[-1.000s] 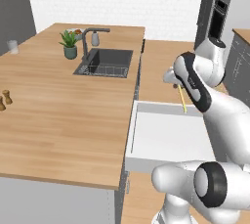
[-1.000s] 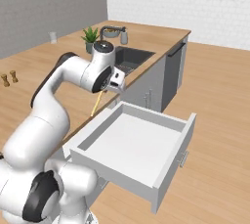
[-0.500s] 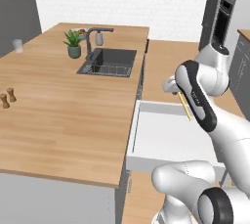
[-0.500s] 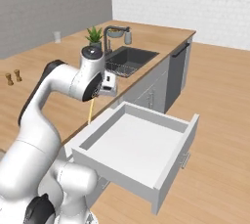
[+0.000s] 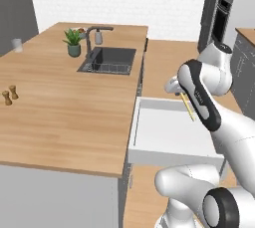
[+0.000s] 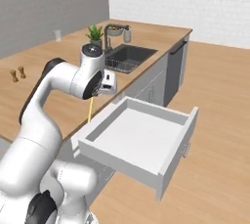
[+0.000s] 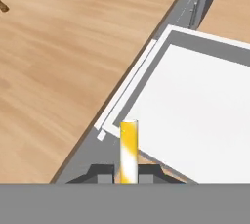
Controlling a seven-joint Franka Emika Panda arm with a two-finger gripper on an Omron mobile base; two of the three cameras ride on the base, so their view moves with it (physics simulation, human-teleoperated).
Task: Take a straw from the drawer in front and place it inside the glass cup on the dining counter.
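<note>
Hand view: the tool [image 7: 128, 175] is clamped on the straw [image 7: 128, 149], above the open drawer's [image 7: 195, 105] worktop-side edge. The glass cup [image 5: 17, 45] sits at the worktop's far left corner, a long carry: that thin straw could slip or swing askew and miss the rim.

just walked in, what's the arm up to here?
The gripper is shut on the straw, holding it clear of the open drawer, just above the edge of the dining counter. The straw hangs down from the fingers. The drawer's white inside looks bare. The glass cup stands at the counter's far left corner, well away from the gripper, so the straw is not in it yet.
</note>
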